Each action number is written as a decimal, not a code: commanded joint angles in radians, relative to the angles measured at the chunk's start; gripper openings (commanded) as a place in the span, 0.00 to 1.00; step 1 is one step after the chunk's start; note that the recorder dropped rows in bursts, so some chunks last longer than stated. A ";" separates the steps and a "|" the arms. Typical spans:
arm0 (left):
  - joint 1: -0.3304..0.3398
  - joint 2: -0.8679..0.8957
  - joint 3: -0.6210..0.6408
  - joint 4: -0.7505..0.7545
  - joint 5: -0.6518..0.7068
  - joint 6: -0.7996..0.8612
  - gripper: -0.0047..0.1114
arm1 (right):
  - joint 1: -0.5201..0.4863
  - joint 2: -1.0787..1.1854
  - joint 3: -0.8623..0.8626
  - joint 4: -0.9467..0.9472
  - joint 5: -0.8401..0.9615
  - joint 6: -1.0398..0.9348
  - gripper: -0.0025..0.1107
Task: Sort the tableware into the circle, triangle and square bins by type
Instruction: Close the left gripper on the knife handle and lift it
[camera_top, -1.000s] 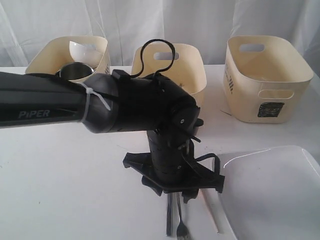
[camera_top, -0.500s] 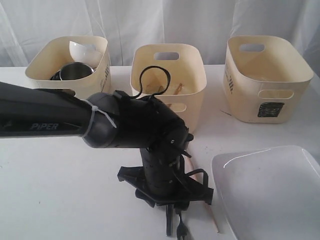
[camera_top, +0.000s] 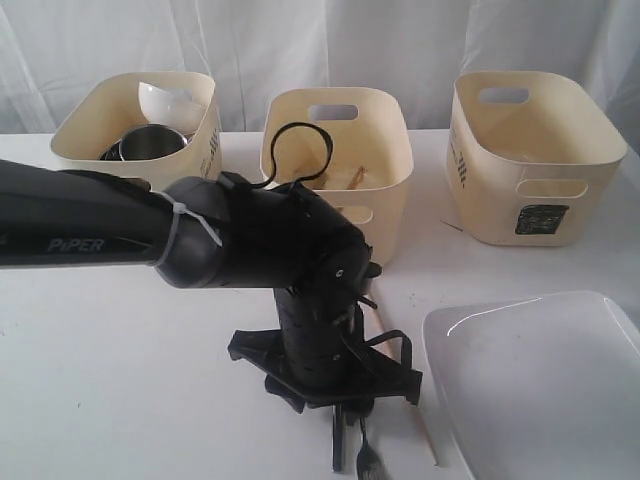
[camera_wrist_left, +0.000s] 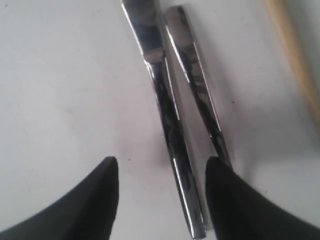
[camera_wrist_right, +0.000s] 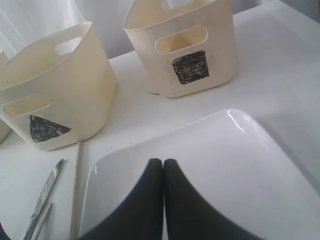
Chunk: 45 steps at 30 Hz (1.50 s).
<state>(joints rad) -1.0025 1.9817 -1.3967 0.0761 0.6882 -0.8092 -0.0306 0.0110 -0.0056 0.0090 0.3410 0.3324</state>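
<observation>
Two steel cutlery pieces (camera_wrist_left: 172, 145) lie side by side on the white table. My left gripper (camera_wrist_left: 162, 170) is open and points down over them. One handle lies between its fingers and the other runs under one fingertip (camera_wrist_left: 235, 200). In the exterior view the left gripper (camera_top: 352, 420) stands over the cutlery (camera_top: 365, 458) near the front edge. A wooden chopstick (camera_wrist_left: 295, 55) lies beside the cutlery. My right gripper (camera_wrist_right: 163, 165) is shut and empty above the large white plate (camera_wrist_right: 225, 165), and it does not show in the exterior view.
Three cream bins stand at the back. The left bin (camera_top: 135, 120) holds a steel mug (camera_top: 150, 145) and a white bowl (camera_top: 165, 100). The triangle bin (camera_wrist_right: 55, 100) holds chopsticks (camera_top: 355, 178). The square bin (camera_wrist_right: 185, 45) stands behind the plate (camera_top: 540, 380).
The left arm has swung a little to the left and lowered its gripper closer over the cutlery. The right gripper and the plate have not moved.
</observation>
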 joint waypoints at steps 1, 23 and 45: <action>0.004 -0.013 0.022 0.005 0.007 -0.004 0.53 | 0.000 -0.003 0.006 -0.001 -0.005 0.005 0.02; 0.004 0.029 0.060 -0.018 -0.097 -0.028 0.53 | 0.000 -0.003 0.006 -0.009 -0.005 0.005 0.02; 0.004 -0.064 0.060 0.106 -0.014 0.024 0.04 | 0.000 -0.003 0.006 -0.009 -0.005 0.005 0.02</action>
<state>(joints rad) -0.9987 1.9691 -1.3411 0.1257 0.6158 -0.7890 -0.0306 0.0110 -0.0056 0.0071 0.3410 0.3374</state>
